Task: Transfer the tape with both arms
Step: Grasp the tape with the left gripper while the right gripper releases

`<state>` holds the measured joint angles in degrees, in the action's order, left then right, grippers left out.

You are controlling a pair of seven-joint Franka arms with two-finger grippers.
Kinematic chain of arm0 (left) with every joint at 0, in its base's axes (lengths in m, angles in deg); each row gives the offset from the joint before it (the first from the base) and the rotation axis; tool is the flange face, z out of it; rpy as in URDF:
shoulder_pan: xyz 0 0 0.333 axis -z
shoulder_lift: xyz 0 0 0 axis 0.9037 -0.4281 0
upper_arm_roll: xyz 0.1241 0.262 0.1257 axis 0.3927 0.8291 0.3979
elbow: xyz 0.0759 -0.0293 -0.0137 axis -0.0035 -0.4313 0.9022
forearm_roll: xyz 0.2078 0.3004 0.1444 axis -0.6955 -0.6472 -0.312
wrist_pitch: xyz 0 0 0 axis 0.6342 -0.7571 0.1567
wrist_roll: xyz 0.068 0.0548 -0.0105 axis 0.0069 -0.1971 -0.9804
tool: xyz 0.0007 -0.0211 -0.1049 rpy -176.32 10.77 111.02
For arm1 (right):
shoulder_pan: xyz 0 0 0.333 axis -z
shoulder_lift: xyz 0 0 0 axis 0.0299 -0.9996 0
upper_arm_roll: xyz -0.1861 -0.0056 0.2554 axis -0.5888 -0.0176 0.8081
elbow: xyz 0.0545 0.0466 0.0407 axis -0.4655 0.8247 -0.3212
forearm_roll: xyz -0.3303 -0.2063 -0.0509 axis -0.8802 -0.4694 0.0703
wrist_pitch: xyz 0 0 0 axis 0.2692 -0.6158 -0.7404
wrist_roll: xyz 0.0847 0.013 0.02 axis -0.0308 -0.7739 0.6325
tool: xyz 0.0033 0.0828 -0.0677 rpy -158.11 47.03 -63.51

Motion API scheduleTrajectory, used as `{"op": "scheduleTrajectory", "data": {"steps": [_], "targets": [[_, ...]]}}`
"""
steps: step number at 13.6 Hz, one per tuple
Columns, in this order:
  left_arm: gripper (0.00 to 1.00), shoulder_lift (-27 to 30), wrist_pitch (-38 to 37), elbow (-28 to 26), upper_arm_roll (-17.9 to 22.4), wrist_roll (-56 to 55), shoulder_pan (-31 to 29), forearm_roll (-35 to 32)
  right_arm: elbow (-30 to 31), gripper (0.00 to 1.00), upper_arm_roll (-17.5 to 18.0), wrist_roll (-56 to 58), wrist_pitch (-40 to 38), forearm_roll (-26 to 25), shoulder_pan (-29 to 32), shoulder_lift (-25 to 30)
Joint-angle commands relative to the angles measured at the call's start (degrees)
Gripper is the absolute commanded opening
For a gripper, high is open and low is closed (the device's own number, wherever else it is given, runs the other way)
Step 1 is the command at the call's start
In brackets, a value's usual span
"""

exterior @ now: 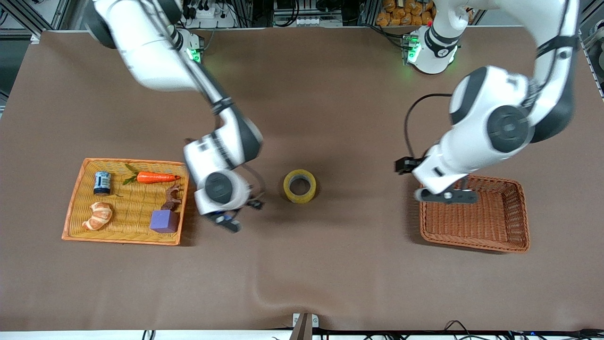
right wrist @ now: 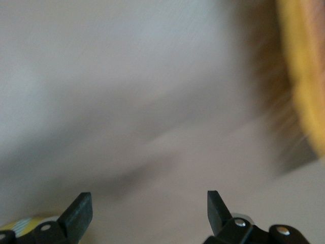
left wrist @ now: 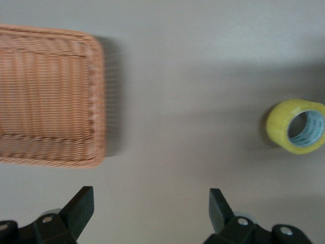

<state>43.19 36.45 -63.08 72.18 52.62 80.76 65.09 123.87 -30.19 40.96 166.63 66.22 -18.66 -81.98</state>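
Centrally, tape (exterior: 299,186) on bare table (exterior: 330,118), well apart from both baskets

Tape (exterior: 299,186): translucent yellowish ring-shaped roll, grey-white inner core with printed lettering visible in the left wrist view (left wrist: 297,126). Lies flat on the bare brown table, hole facing up, free of any grip. Position roughly mid-table, between the two arms' ends.

Bare bench (exterior: 330,118) all round the tape (exterior: 299,186); approach unobstructed. Right gripper (exterior: 230,222) hangs between it and the tray (exterior: 75,208). Left gripper (exterior: 448,196) over the basket (exterior: 476,236) rim.
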Motion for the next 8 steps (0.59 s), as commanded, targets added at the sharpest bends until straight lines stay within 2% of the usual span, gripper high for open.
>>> {"op": "scheduleTrajectory", "data": {"steps": [1, 4, 6, 8], "targets": [[1.00, -4.14, 4.21, 2.20, 0.59, -7.85, 5.93, 0.94, 1.63, 1.00, 1.37, 12.72, -3.51, -0.75, 6.91, 2.83], [1.00, -8.00, 8.96, 2.11, 0.59, -20.69, 11.21, 0.67, 1.98, 1.00, 1.46, 26.17, -7.73, -0.57, 12.96, 6.42], [1.00, -12.30, 15.01, 2.02, 0.86, -25.27, 15.16, 0.14, 2.59, 1.00, 1.46, 36.62, -12.04, -0.48, 15.70, 8.62], [1.00, -15.91, 19.77, 1.93, 1.03, -29.84, 17.89, -2.13, 5.48, 1.00, 1.46, 44.12, -12.94, -0.48, 17.20, 11.25]]}}
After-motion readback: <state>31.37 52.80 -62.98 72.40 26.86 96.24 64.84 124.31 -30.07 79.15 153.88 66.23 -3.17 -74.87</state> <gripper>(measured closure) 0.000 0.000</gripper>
